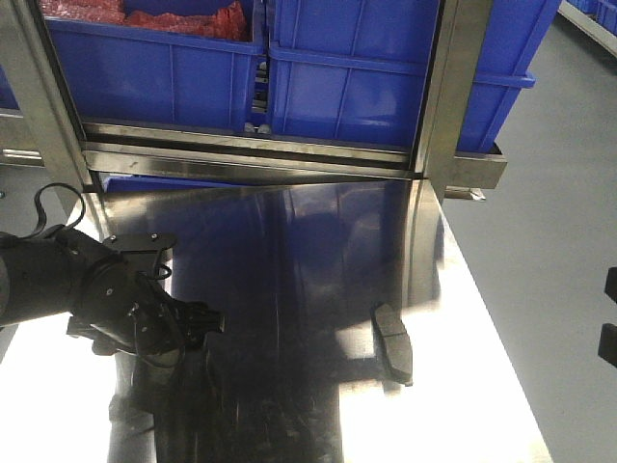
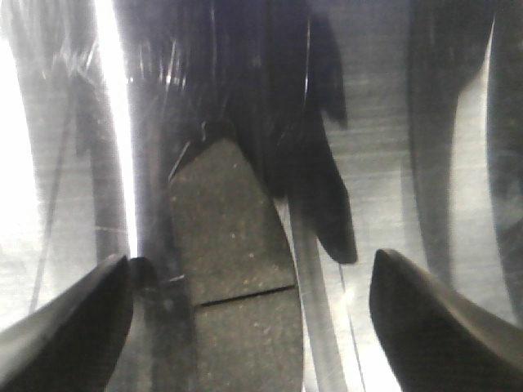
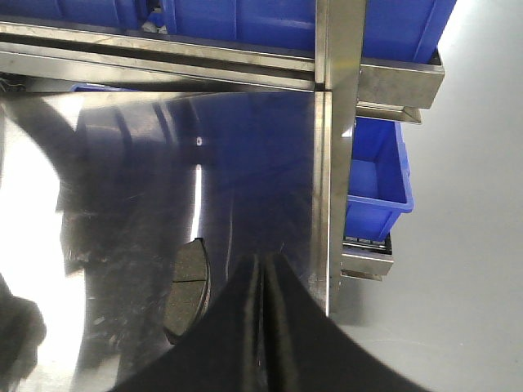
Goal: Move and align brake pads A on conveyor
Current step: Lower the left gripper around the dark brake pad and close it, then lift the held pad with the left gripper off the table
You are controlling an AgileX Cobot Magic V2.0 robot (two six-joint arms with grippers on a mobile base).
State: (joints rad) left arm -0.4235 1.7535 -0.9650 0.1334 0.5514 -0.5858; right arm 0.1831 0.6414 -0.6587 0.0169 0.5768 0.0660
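A grey-brown brake pad (image 2: 229, 237) with a centre groove lies flat on the shiny steel table, between the spread fingers of my left gripper (image 2: 252, 260). That gripper is open and its black fingertips (image 2: 73, 318) stand clear of the pad on both sides. In the front view the left gripper (image 1: 204, 323) hangs low over the table's left side and hides this pad. Another brake pad (image 1: 393, 342) lies right of centre; in the right wrist view this pad (image 3: 186, 290) sits just left of my right gripper (image 3: 263, 261), which is shut on nothing. The conveyor is out of view.
Blue bins (image 1: 164, 72) sit on a steel rack (image 1: 251, 154) along the table's far edge, with an upright post (image 1: 443, 96) at the right. A lower blue bin (image 3: 374, 184) stands beyond the table's right edge, over grey floor (image 1: 549, 241).
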